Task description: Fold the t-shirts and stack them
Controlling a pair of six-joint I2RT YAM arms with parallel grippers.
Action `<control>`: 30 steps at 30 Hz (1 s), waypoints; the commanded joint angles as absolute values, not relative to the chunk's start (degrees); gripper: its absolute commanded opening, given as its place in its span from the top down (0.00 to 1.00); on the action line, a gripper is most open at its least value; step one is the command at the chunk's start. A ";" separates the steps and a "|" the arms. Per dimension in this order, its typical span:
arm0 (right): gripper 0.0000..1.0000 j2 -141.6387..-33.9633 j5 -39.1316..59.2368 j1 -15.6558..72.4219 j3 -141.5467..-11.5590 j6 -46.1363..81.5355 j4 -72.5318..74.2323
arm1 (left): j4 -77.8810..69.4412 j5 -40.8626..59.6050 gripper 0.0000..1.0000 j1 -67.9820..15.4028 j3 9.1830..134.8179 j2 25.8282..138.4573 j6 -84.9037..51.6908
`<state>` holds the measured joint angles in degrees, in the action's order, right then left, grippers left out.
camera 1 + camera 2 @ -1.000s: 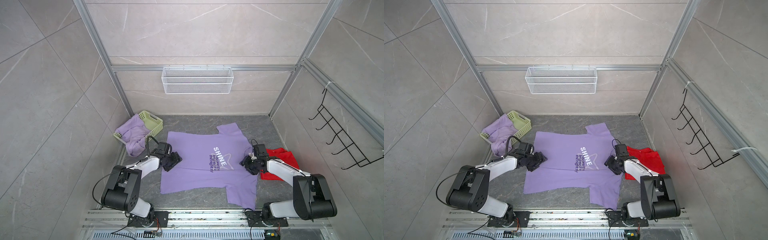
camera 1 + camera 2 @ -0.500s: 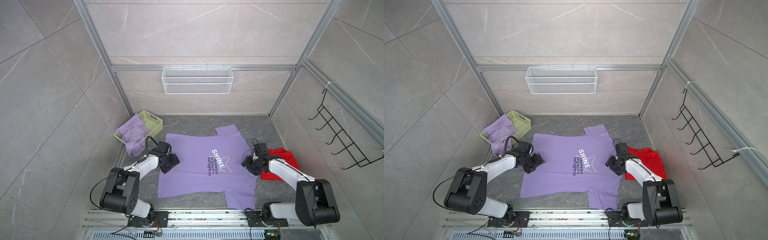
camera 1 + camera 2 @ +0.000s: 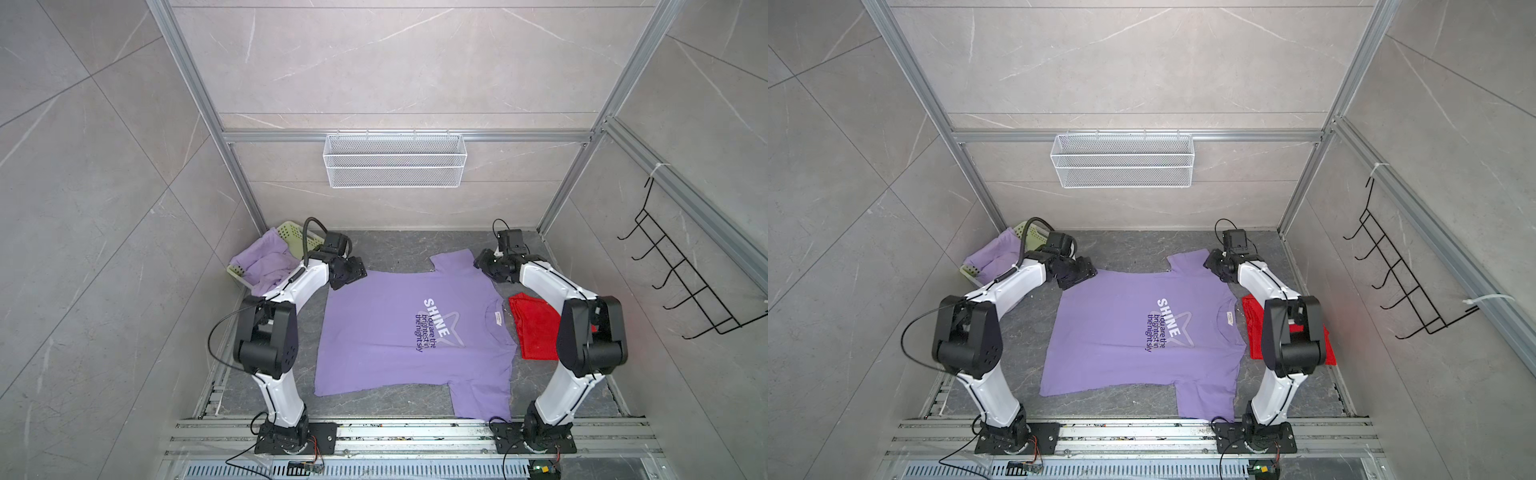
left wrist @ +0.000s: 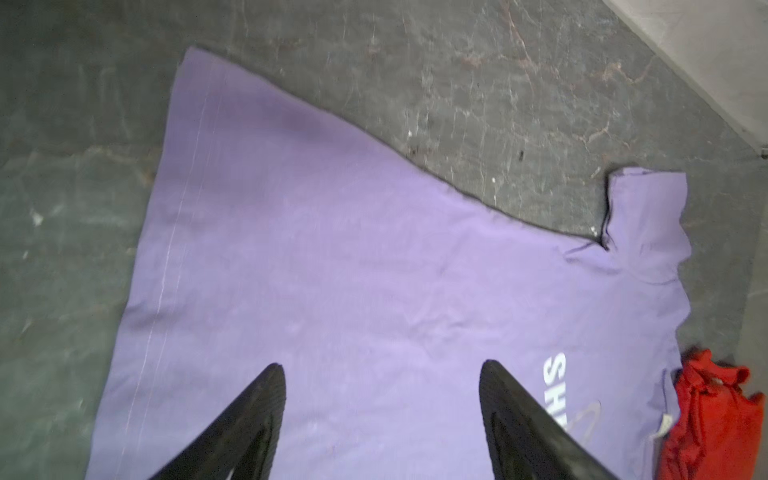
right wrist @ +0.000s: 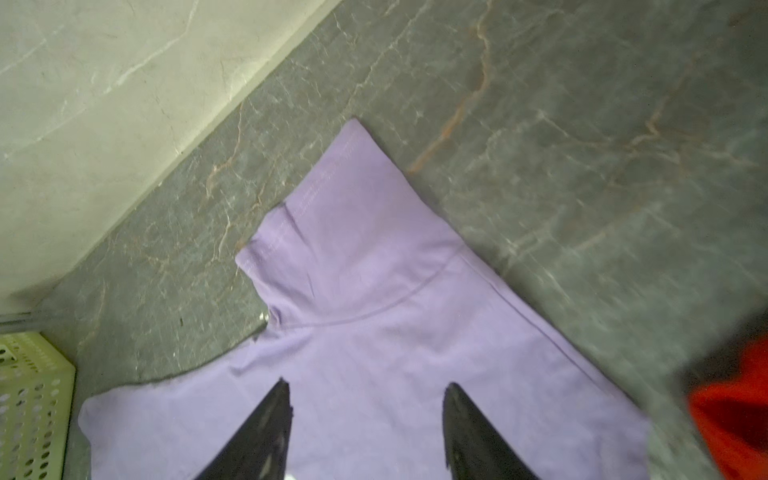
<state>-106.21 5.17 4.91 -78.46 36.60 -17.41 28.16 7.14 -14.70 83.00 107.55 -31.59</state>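
A lilac t-shirt (image 3: 382,332) with white "SHINE" print lies spread flat on the dark table, collar toward the right, in both top views (image 3: 1121,332). My left gripper (image 3: 353,276) hovers open over its far hem corner; the left wrist view shows bare cloth (image 4: 332,270) between the jaws (image 4: 382,368). My right gripper (image 3: 484,266) is open over the far sleeve and shoulder, with the sleeve (image 5: 345,232) just beyond the jaws (image 5: 368,385). A second lilac t-shirt (image 3: 266,266) sits crumpled in the pale green basket (image 3: 293,232).
A red cloth (image 3: 536,328) lies right of the collar, partly under the right arm. A white wire basket (image 3: 395,160) hangs on the back wall. A black hook rack (image 3: 685,282) is on the right wall. Frame rails border the table's near edge.
Both grippers have moved from the shirt's mid sides toward its far edge, staying open. The shirt lies spread in about the same place.
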 commanded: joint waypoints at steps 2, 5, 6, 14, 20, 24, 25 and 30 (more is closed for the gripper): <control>0.41 -113.50 5.18 5.01 -85.76 37.46 -16.35 | 28.40 5.49 0.24 -13.38 92.10 115.79 -28.69; 0.41 -117.60 6.72 4.83 -88.56 39.04 -15.45 | 28.48 6.74 0.24 -12.47 96.03 120.46 -29.93; 0.41 -118.95 7.40 4.83 -89.17 39.98 -15.06 | 28.39 7.41 0.24 -12.22 96.65 121.46 -30.45; 0.41 -123.77 9.02 4.85 -87.16 44.40 -13.16 | 26.82 8.36 0.24 -12.06 91.69 122.29 -33.58; 0.41 -122.35 8.16 4.89 -82.13 44.91 -15.88 | 25.50 7.59 0.24 -11.70 84.86 120.03 -35.57; 0.41 -118.88 7.65 4.83 -76.78 44.14 -16.65 | 25.23 7.23 0.24 -11.71 80.88 117.76 -36.13; 0.41 -118.16 7.65 4.84 -76.00 43.90 -16.67 | 25.14 7.10 0.24 -11.72 80.11 117.14 -36.20; 0.41 -115.35 6.66 4.85 -75.75 41.24 -18.33 | 26.04 6.50 0.24 -11.61 78.81 114.34 -35.39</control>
